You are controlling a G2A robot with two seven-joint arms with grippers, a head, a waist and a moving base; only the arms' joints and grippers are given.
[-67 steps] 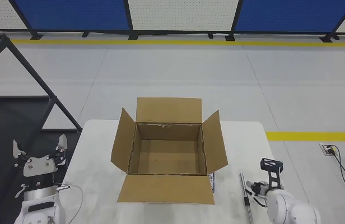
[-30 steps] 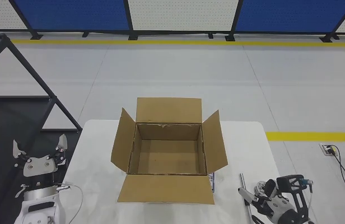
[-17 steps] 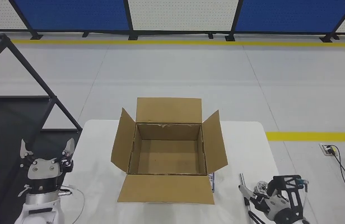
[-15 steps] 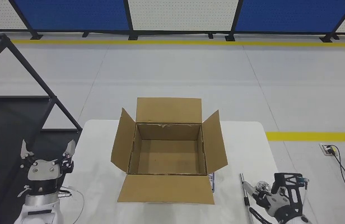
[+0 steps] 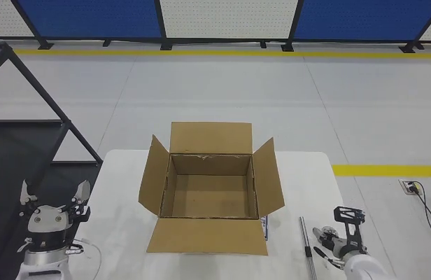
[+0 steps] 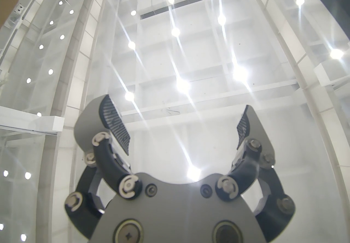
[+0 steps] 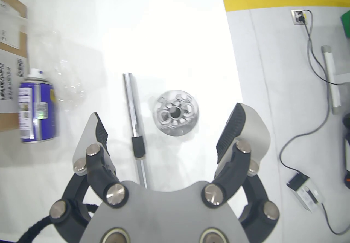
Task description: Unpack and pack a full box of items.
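The white table (image 5: 306, 182) carries an open cardboard box (image 5: 208, 199) in its middle. All four flaps of the box are folded outward and the bare brown floor inside is visible. The flap on the near side sticks out above the table, and the two side flaps stand up at a slant.

The left gripper (image 5: 54, 189) is beside the left edge of the table, well apart from the box. It points upward, so its own camera looks at the ceiling lights. Its two fingers (image 6: 116, 121) are spread wide and there is nothing between them.

The right gripper (image 7: 166, 118) hangs above the near right corner of the table and looks down at it. Its fingers are also spread wide and they touch nothing.

Under this gripper a long metal rod (image 7: 130, 101) lies flat on the table, with a short black sleeve (image 7: 138, 147) around it. A blue spray can (image 7: 37, 110) with a white cap is close to the labelled corner of the box; I cannot tell if it stands or lies. A round metal disc (image 7: 175, 115) with a hole in the centre lies just beside the rod, on the side away from the box, not touching it. Between the can and the rod there is some clear plastic (image 7: 68, 82), too faint to say what it is
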